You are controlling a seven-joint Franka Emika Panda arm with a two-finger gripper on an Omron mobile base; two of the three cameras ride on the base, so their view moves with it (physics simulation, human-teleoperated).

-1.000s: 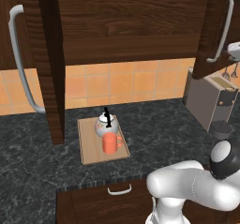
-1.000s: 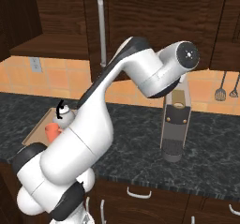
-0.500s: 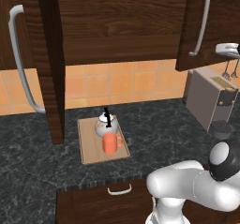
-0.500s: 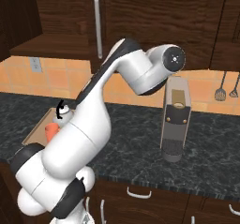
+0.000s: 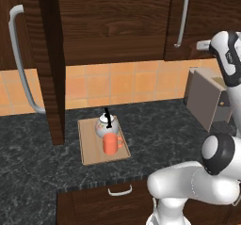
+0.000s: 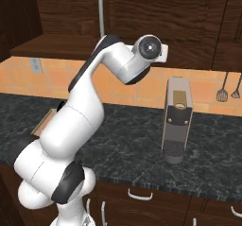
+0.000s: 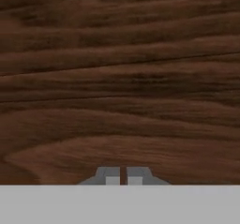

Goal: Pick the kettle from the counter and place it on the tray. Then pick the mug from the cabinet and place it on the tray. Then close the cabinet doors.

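Kettle [image 5: 107,124] and mug [image 5: 111,145] sitting on tray [image 5: 89,144]; 2 of 3 steps done. Gripper [image 7: 120,177], pressed together and empty, pushing right cabinet door [image 5: 202,19]; left door [image 5: 46,64] hanging open.

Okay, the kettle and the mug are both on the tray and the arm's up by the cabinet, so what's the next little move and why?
Probably leave the right dark brown wood-grain cabinet door, already flat shut, then go to the left door, which stands wide open, edge-on. The shut claw faces wood grain closely. The white kettle and the orange-red mug already sit on the light-wood tray, so only the left door remains.
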